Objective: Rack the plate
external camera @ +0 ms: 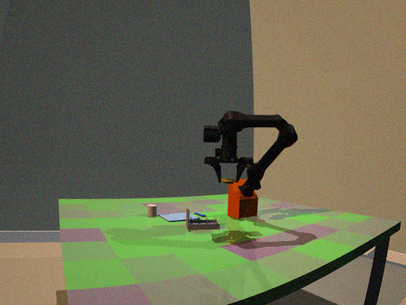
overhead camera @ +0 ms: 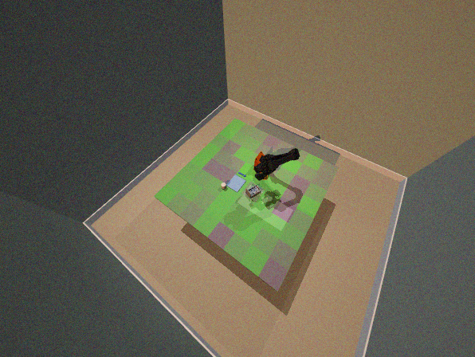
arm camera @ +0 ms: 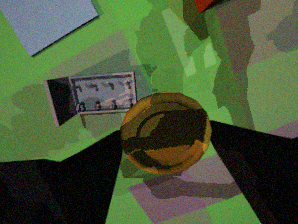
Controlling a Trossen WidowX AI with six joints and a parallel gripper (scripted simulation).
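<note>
An orange-yellow round plate (external camera: 227, 181) (arm camera: 167, 159) lies flat between the two fingers of my gripper (external camera: 228, 180) (arm camera: 164, 131), which is shut on its opposite edges. The gripper points down and holds the plate high above the table. The small dish rack (overhead camera: 253, 191) (external camera: 204, 227) (arm camera: 105, 93) has a raised wall at one end and short pegs inside. It stands on the table, lower than the plate, to the left of it in the exterior view and to the upper left in the wrist view. No plate shows in the rack. In the top view the arm hides the held plate.
A flat light-blue square (overhead camera: 236, 183) (external camera: 175, 216) (arm camera: 50, 22) lies beside the rack. A small blue stick (overhead camera: 242, 174) (external camera: 199, 214) lies near it. A pale cylinder (overhead camera: 223, 186) (external camera: 152, 210) stands past the square. The orange arm base (external camera: 242, 204) is right of the rack in the exterior view.
</note>
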